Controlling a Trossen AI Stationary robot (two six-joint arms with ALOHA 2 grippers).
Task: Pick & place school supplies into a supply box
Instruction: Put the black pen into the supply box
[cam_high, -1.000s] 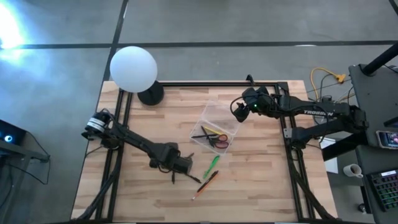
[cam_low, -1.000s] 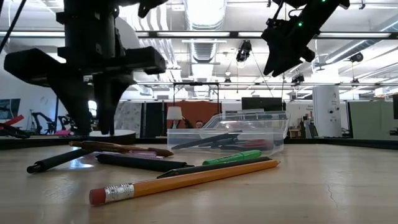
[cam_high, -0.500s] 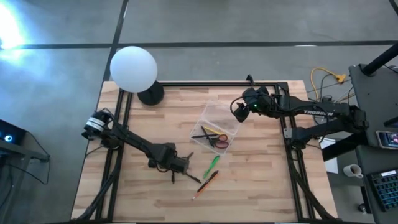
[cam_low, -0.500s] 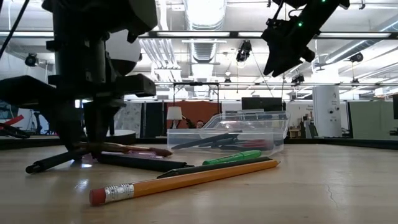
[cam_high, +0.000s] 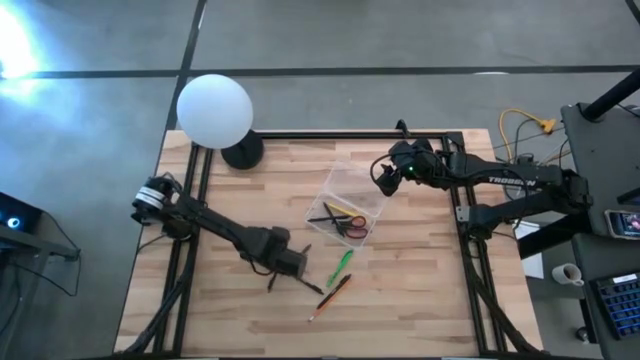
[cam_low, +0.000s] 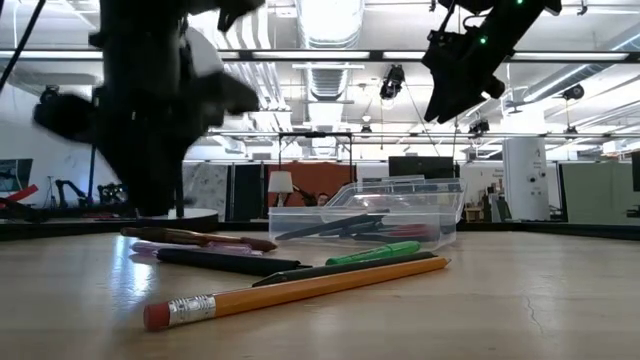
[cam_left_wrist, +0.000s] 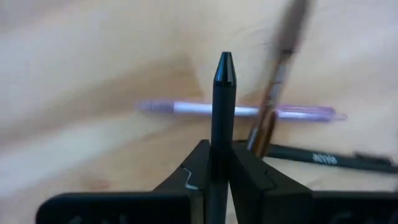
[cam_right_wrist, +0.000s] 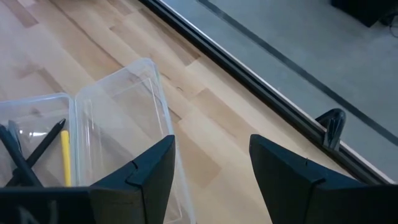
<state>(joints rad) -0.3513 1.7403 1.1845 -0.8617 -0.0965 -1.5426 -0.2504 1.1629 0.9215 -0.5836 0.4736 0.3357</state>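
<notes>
Pens and pencils lie scattered on the wooden table (cam_high: 420, 290) as the left gripper (cam_left_wrist: 214, 177) pinches a black pen (cam_left_wrist: 219, 118) above them, clear of the surface. The clear supply box (cam_high: 345, 205), holding red-handled scissors (cam_high: 353, 225), sits mid-table. Beside its far end hovers the right gripper (cam_right_wrist: 211, 165), fingers spread.

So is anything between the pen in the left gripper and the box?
Yes. The left gripper holds a dark pen, and a brown brush and a purple pen lie between it and the open box. The right gripper hovers at the box's far side.
</notes>
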